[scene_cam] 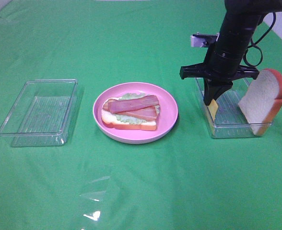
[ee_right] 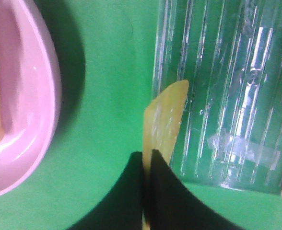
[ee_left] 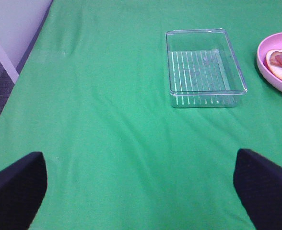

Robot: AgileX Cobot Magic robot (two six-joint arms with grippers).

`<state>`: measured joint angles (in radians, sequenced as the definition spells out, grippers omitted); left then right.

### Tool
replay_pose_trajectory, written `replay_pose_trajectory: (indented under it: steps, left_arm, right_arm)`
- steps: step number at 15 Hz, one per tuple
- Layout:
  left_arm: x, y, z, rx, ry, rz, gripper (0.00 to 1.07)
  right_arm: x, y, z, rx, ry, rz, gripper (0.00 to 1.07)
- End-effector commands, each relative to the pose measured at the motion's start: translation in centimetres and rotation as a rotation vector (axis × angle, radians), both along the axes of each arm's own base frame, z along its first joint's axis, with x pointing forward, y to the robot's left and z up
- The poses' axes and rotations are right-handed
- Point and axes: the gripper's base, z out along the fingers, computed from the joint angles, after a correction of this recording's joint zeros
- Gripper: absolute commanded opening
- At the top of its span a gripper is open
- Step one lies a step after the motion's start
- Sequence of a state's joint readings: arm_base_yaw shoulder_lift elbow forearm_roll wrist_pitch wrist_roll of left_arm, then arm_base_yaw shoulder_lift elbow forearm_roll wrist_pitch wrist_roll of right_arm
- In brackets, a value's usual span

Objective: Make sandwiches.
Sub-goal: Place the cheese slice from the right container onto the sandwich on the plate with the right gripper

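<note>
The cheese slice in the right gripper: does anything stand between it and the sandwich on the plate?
Perhaps the plate-side wall of the clear tray: the cheese slice hangs at it; I cannot tell if it clears it. Beyond lies only green cloth to the pink plate.

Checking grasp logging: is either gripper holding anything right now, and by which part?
The right gripper pinches the yellow cheese slice by one end, its other end hanging free. The left gripper is open, holding nothing.

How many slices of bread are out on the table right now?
2. One bread slice lies on the pink plate under lettuce and bacon strips; the other slice leans upright at the right clear tray's end. None seems hidden.
</note>
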<state>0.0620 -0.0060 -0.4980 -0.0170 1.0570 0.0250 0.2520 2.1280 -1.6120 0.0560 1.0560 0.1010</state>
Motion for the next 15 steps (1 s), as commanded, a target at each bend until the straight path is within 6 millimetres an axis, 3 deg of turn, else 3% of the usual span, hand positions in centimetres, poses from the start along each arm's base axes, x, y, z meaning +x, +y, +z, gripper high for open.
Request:
replay_pose_trajectory:
  steps: [1,2,3,5,6,7,8,11,15]
  left_arm:
    - [-0.2,0.0,0.0,-0.004,-0.019,-0.005,1.00]
    - [-0.2,0.0,0.0,-0.004,-0.019,-0.005,1.00]
    - [-0.2,0.0,0.0,-0.004,-0.019,-0.005,1.00]
    - [-0.2,0.0,0.0,-0.004,-0.019,-0.005,1.00]
    - [-0.2,0.0,0.0,-0.004,-0.019,-0.005,1.00]
    - [-0.2,0.0,0.0,-0.004,-0.019,-0.005,1.00]
    - [-0.2,0.0,0.0,-0.004,-0.019,-0.005,1.00]
    - [-0.2,0.0,0.0,-0.004,-0.019,-0.005,1.00]
    - [-0.2,0.0,0.0,-0.004,-0.019,-0.005,1.00]
  right_arm:
    - [-0.4,-0.1,0.4,-0.002,0.018,-0.001,0.00]
    - [-0.7,-0.1,1.5,0.005,0.015,0.001,0.00]
    - [-1.5,-0.2,5.1,0.034,-0.049,0.022,0.00]
    - [-2.6,-0.1,9.2,0.099,-0.149,0.014,0.00]
    - [-2.6,-0.1,9.2,0.099,-0.149,0.014,0.00]
    - [-3.7,0.4,11.7,0.197,-0.205,0.038,0.00]
    - [-3.9,1.1,12.3,0.289,-0.226,0.049,0.00]
    - [-4.2,3.9,11.4,0.639,-0.265,0.091,0.00]
    - [-3.0,6.5,7.0,0.898,-0.218,0.052,0.00]
